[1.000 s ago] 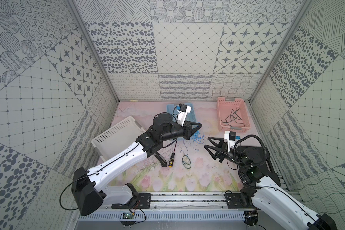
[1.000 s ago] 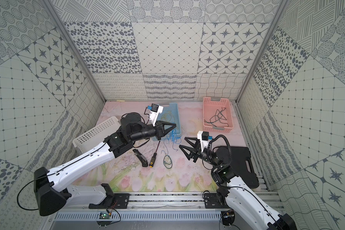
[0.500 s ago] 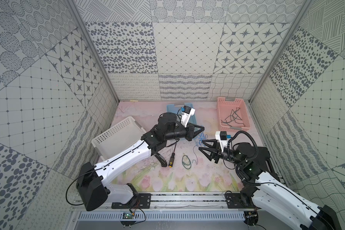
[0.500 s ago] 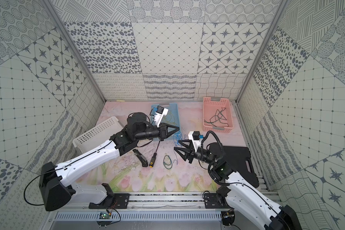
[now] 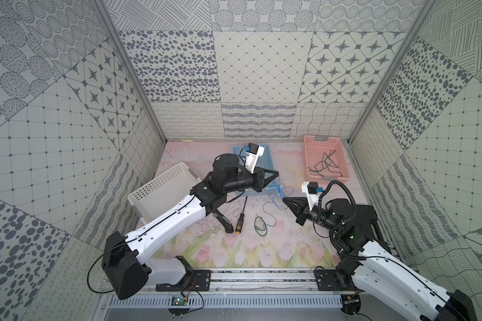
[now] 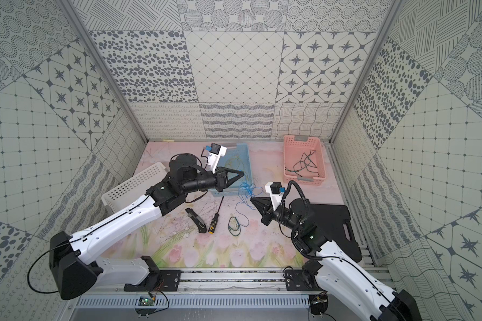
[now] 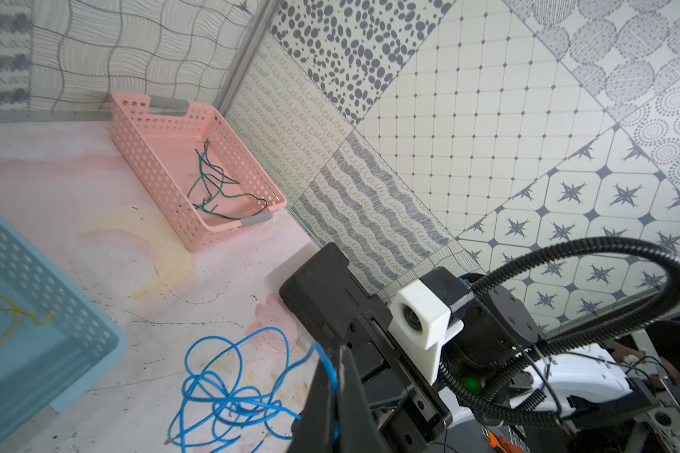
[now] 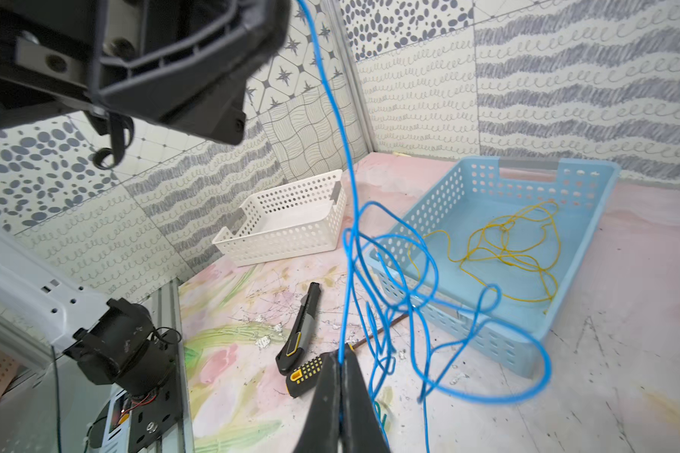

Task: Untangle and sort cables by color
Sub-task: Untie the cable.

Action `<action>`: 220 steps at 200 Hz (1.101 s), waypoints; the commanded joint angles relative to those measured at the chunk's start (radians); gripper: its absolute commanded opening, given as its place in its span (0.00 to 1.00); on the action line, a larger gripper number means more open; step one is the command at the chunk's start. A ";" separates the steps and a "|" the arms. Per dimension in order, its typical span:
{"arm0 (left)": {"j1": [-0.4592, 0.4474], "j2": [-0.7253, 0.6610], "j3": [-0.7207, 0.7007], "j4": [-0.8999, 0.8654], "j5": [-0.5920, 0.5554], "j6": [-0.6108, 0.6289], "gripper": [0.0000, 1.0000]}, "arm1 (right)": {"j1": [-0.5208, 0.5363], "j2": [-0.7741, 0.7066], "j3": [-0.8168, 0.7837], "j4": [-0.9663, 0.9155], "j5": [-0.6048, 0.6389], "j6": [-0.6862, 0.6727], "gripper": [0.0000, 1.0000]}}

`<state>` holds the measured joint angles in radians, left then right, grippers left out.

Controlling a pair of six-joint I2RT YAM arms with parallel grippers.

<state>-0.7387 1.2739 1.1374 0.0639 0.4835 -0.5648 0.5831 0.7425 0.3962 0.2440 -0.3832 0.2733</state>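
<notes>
The blue cable (image 7: 232, 404) dangles tangled over the counter (image 5: 290, 244), just beside the blue basket (image 8: 468, 329) holding a yellow cable (image 8: 505, 257); a screwdriver (image 5: 241, 219) lies near. Both tools clench it: left tool (image 5: 276, 174) reaches level above, right tool (image 5: 285, 199) lower, pointing inward

Bright, even, diffuse light fills both top views; only soft, faint shadows lie on the tabletop (image 5: 290, 250). Wrist views bow straight lines toward their edges, and the close right end effector (image 8: 340, 361) looks soft.
</notes>
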 commanded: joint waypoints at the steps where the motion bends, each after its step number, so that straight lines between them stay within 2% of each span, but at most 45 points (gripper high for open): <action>1: 0.098 -0.081 0.019 -0.028 -0.029 0.025 0.00 | -0.014 -0.011 0.023 -0.012 0.071 0.009 0.00; 32: 0.189 -0.166 0.002 -0.061 -0.062 0.020 0.00 | -0.071 -0.055 -0.014 0.003 0.088 0.060 0.00; 67: 0.255 -0.272 -0.052 -0.076 -0.134 0.023 0.00 | -0.149 -0.203 -0.075 -0.001 0.141 0.117 0.00; 94: 0.278 -0.347 -0.082 -0.087 -0.195 0.029 0.00 | -0.205 -0.288 -0.083 -0.140 0.260 0.154 0.00; 136: 0.280 -0.435 -0.089 -0.139 -0.228 0.047 0.00 | -0.329 -0.327 -0.089 -0.244 0.285 0.229 0.00; 192: 0.282 -0.598 -0.156 -0.188 -0.484 0.082 0.00 | -0.399 -0.364 -0.097 -0.297 0.316 0.271 0.00; 220: 0.281 -0.656 -0.130 -0.210 -0.600 0.106 0.00 | -0.411 -0.361 -0.093 -0.331 0.360 0.281 0.00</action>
<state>-0.4625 0.6903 0.9932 -0.1223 0.1200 -0.5198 0.1852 0.3908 0.3107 -0.0723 -0.0765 0.5323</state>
